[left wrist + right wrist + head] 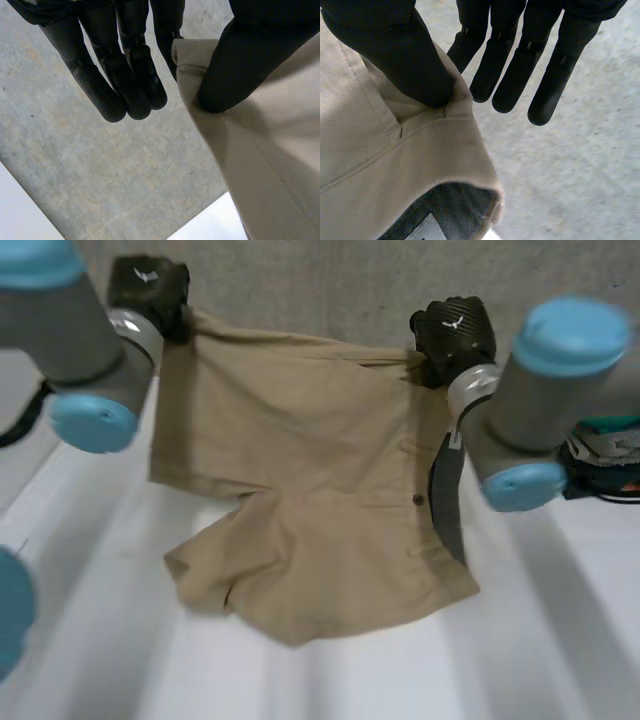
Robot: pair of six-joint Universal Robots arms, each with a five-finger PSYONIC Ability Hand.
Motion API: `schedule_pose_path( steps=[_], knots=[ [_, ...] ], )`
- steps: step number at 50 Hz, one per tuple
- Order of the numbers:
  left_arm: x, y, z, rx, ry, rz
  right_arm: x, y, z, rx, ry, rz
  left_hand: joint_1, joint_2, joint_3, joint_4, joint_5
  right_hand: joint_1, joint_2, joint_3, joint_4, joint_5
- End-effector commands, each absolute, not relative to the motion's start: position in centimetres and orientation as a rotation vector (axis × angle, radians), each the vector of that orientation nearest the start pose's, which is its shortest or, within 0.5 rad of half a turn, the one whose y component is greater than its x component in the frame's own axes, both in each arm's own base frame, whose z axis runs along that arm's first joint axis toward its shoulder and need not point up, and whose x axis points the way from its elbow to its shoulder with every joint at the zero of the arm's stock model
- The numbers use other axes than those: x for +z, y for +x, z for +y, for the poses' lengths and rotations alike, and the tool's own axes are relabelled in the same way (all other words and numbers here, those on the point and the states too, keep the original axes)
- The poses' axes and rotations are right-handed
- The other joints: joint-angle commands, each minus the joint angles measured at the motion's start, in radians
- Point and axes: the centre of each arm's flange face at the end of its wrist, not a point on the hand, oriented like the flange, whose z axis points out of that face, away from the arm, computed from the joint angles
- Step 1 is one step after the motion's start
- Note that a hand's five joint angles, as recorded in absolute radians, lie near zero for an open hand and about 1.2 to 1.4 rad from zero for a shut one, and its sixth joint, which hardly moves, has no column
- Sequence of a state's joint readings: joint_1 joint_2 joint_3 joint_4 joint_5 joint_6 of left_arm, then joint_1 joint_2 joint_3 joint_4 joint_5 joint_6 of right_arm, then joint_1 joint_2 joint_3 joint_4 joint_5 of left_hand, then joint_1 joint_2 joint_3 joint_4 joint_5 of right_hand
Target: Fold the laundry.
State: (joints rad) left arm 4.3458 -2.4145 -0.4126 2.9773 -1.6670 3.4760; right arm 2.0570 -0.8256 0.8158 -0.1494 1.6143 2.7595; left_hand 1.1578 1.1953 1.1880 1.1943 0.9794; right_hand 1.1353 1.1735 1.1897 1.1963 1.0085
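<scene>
Left hand (148, 285) pinches one top corner of the beige shorts (300, 460) between thumb and a finger, the other fingers straight; right hand (455, 328) pinches the opposite top corner the same way. The shorts hang spread between them, and one leg is held up in the left hand, the other hanging below it over the white table (560, 640).

Cannot identify the teal, red and white clutter (608, 452) past the right arm (545, 405), cut off at the edge. Partly hidden behind that arm: the right side of the tan cotton shorts (300, 470). Cropped and unreadable: their white inner label (422, 231).
</scene>
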Motion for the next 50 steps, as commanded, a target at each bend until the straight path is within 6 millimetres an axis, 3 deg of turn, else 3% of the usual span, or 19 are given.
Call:
schedule_pose_path(
  steps=[1, 2, 7, 11, 15, 22, 24, 29, 34, 41, 46, 50],
  knots=[
    [30.2, -30.2, -43.7, -2.530, 0.536, 1.794, 25.0, 35.2, -40.4, -2.727, -0.588, 1.505, -0.978, -1.016, -1.008, -1.015, -0.974, -0.839, -0.878, -0.894, -0.900, -0.887],
    [30.4, -30.4, -43.6, -2.553, 0.539, 1.782, 24.9, 35.3, -40.4, -2.717, -0.601, 1.508, -0.983, -1.021, -1.013, -1.020, -0.979, -0.961, -0.999, -1.015, -1.022, -1.009],
    [31.7, -30.1, -43.0, -2.584, 0.519, 1.765, 24.4, 35.3, -39.9, -2.571, -0.732, 1.644, -0.983, -1.021, -1.013, -1.020, -0.979, -0.961, -0.999, -1.015, -1.022, -1.009],
    [32.2, -28.8, -42.3, -2.508, 0.459, 1.800, 25.0, 33.4, -39.0, -2.413, -0.799, 1.840, -0.983, -1.021, -1.013, -1.020, -0.979, -0.961, -0.999, -1.015, -1.022, -1.009],
    [32.7, -27.8, -40.1, -2.411, 0.436, 1.875, 25.7, 31.4, -36.7, -2.204, -0.931, 2.057, -0.983, -1.021, -1.013, -1.020, -0.979, -0.961, -0.999, -1.015, -1.022, -1.009],
    [31.2, -27.0, -33.3, -2.227, 0.624, 2.120, 25.3, 27.0, -31.4, -1.719, -1.190, 2.352, -0.983, -1.021, -1.013, -1.020, -0.979, -0.961, -0.999, -1.015, -1.022, -1.009],
    [30.0, -26.8, -30.5, -2.150, 0.747, 2.228, 24.7, 25.6, -29.8, -1.576, -1.249, 2.401, -0.798, -0.836, -0.829, -0.835, -0.794, -0.891, -0.929, -0.945, -0.952, -0.938],
    [27.4, -26.1, -25.0, -1.954, 0.953, 2.433, 23.0, 23.4, -27.4, -1.414, -1.333, 2.372, -0.255, -0.293, -0.285, -0.292, -0.251, -0.676, -0.714, -0.731, -0.737, -0.724],
    [24.3, -25.3, -20.1, -1.720, 1.110, 2.607, 20.4, 22.4, -25.3, -1.353, -1.442, 2.211, -0.070, -0.107, -0.100, -0.107, -0.066, -0.497, -0.535, -0.551, -0.558, -0.545],
    [20.4, -24.6, -17.7, -1.461, 1.175, 2.751, 16.6, 22.4, -24.2, -1.403, -1.529, 2.071, -0.181, -0.218, -0.211, -0.217, -0.177, -0.494, -0.532, -0.548, -0.555, -0.542],
    [17.7, -24.8, -18.7, -1.359, 1.174, 2.793, 14.3, 22.9, -25.2, -1.521, -1.519, 2.027, -0.582, -0.620, -0.612, -0.619, -0.578, -0.512, -0.550, -0.566, -0.573, -0.559],
    [16.7, -25.2, -20.1, -1.377, 1.154, 2.778, 13.1, 23.2, -26.2, -1.599, -1.494, 2.014, -0.721, -0.758, -0.751, -0.757, -0.717, -0.515, -0.553, -0.569, -0.576, -0.562]
  ],
)
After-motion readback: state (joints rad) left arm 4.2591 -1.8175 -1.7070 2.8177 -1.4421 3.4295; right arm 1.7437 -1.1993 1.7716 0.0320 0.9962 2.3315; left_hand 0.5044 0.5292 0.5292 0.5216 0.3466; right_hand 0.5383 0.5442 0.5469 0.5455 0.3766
